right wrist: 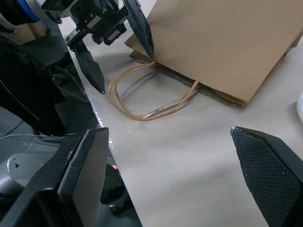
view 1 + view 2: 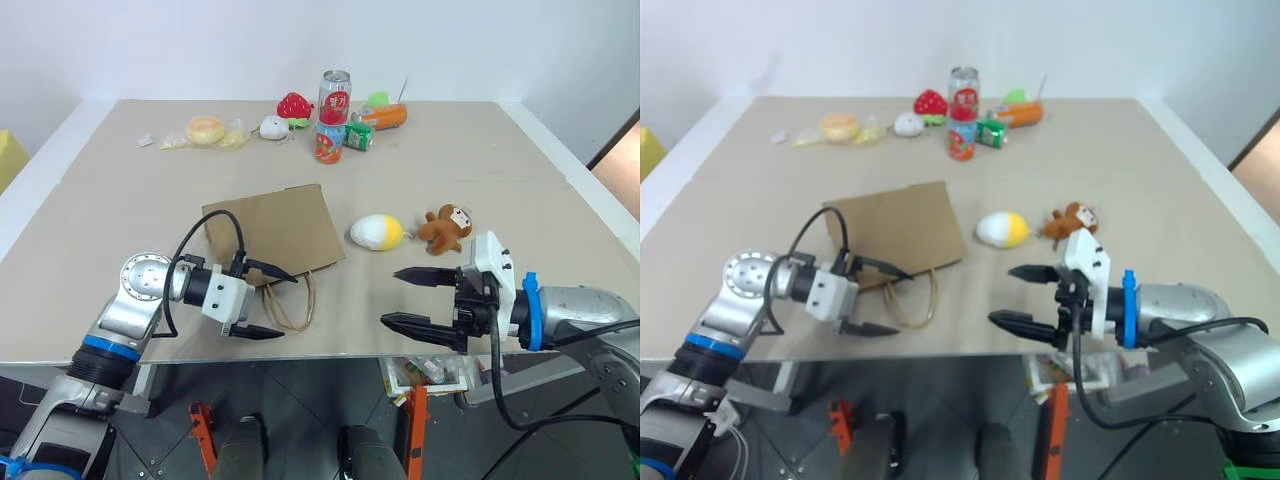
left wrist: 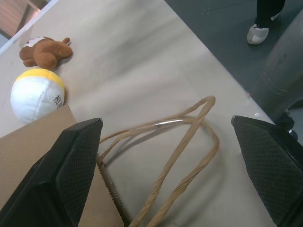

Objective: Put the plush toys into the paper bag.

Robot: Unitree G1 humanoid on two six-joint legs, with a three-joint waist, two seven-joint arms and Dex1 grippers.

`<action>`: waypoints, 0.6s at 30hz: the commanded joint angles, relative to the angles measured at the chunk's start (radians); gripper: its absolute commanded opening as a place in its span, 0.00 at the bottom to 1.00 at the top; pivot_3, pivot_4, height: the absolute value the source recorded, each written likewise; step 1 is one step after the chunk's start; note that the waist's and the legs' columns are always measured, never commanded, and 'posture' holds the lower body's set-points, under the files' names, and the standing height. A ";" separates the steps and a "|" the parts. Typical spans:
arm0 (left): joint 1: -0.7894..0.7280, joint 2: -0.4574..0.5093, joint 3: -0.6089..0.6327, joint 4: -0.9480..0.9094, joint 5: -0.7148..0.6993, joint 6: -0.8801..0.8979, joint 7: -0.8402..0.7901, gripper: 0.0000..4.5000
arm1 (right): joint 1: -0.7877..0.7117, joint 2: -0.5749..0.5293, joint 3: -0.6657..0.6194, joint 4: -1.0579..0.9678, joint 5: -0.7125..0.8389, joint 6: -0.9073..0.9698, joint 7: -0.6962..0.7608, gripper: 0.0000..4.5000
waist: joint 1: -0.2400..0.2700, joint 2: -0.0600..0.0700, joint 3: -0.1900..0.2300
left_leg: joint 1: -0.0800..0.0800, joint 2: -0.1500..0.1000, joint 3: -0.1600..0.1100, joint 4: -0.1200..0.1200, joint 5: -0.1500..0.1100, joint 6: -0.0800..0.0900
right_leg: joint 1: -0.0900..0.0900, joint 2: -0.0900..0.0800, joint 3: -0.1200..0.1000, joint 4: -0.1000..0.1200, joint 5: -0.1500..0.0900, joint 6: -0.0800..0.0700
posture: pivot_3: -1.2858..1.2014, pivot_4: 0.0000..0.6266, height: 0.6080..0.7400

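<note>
Left claw [image 2: 268, 301] agape over paper bag [image 2: 276, 232] handles; right claw [image 2: 414, 298] agape; person's shoe, probably, beyond table edge [image 3: 259, 33].

Bare table [image 2: 520, 215] surrounds the egg toy [image 2: 377, 232] and monkey [image 2: 445, 228]; the paper bag [image 2: 272, 232] lies just beside them.

The paper bag [image 2: 275, 228] lay flat on the counter [image 2: 120, 200], handles [image 2: 290, 298] toward the near edge. Right of it sat the egg toy [image 2: 377, 232], then the monkey [image 2: 443, 228]. Behind stood a can [image 2: 334, 97].
</note>
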 commanded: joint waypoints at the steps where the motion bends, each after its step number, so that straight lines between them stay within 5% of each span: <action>1: -0.042 -0.015 -0.004 0.023 0.008 -0.026 0.022 1.00 | -0.001 -0.003 -0.051 -0.042 0.025 -0.004 -0.013 0.99 | 0.000 0.000 0.000 | 0.000 0.000 0.000 0.000 0.000 0.000 | 0.000 0.000 0.000 0.000 0.000 0.000 | 0.52 0.24 1.00; 11: -0.088 -0.050 -0.026 0.072 0.035 0.002 0.045 1.00 | 0.011 0.012 -0.049 -0.052 0.028 -0.015 -0.048 0.99 | 0.000 0.000 0.000 | 0.000 0.000 0.000 0.000 0.000 0.001 | 0.000 0.000 0.000 0.000 0.001 0.001 | 0.52 0.24 1.00; 14: -0.094 -0.049 -0.031 0.094 0.047 -0.014 0.045 0.81 | 0.006 0.015 -0.049 -0.049 0.028 -0.018 -0.051 1.00 | 0.000 0.000 0.000 | 0.000 0.000 0.000 0.000 0.000 0.001 | 0.000 0.001 0.000 0.000 0.001 0.001 | 0.52 0.24 1.00; 18: -0.113 -0.068 -0.027 0.121 0.056 -0.022 0.074 0.42 | 0.000 0.019 -0.042 -0.046 0.025 -0.022 -0.056 1.00 | 0.000 0.000 0.000 | 0.000 0.000 0.000 0.001 0.001 0.001 | 0.001 0.001 0.000 0.000 0.001 0.001 | 0.52 0.24 1.00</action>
